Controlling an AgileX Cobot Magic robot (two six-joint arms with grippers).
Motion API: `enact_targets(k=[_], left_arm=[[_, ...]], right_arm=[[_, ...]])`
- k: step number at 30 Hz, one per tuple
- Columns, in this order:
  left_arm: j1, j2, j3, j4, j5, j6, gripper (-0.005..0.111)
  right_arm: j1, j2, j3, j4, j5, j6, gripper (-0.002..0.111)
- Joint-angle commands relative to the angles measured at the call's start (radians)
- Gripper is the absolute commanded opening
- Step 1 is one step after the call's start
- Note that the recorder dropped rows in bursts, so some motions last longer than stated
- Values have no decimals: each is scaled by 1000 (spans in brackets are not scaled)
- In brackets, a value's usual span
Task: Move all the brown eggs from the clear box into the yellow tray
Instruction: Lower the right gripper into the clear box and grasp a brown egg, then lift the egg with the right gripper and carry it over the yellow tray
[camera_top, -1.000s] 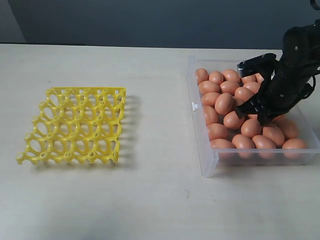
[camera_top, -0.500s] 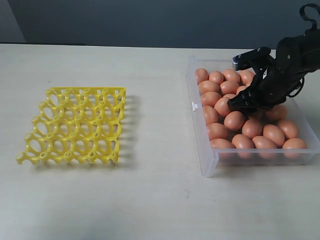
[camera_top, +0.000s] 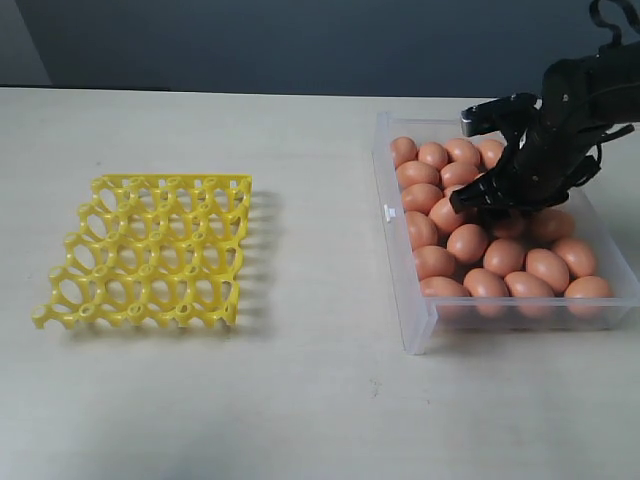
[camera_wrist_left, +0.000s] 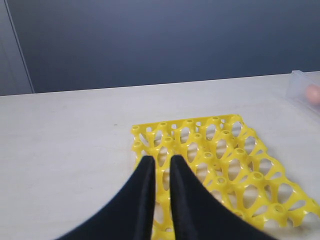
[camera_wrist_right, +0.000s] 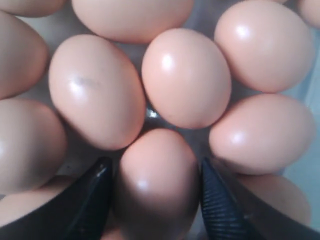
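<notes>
Right pincer (camera_wrist_right: 155, 169) wide apart astride one brown egg (camera_wrist_right: 157, 192) in clear box (camera_top: 418, 330); left pincer (camera_wrist_left: 161, 160) nearly closed.

Pale table (camera_top: 300, 400), yellow tray (camera_top: 170, 182), clear box (camera_top: 412, 330)

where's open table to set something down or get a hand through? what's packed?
Free: the bare table strip between the yellow tray and the clear box, the band in front of both, and the stretch behind the tray. The tray's cups are empty. Crowded: the box, packed with eggs, right gripper open over them.
</notes>
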Motion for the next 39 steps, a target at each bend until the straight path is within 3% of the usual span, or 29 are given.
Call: enact_targets(k=[1,8,16,29,35,37,39], left_arm=[[-2,4,5,2,-6,-1,12],[-2,4,5,2,-6,-1,12],[-2,4,5,2,-6,-1,12],[-2,4,5,2,-6,-1,12],[-2,4,5,2,-6,-1,12],[-2,4,5,2,-6,-1,12],[-2,4,5,2,-6,-1,12]], right_arm=[[-2,-59,-24,15,70,4,-1],[8,-197,-24,145,85,-7,-1],[145,-348,-14,351,53,-180,-1],[515,-205,-10,1160,-181,-936,-1],[560,-67,-10,1585,-248,-1341,-1],[560,-28,-5,1809,-182,-1573,-1],[560,1,2,1835,-82,-1732,-1]])
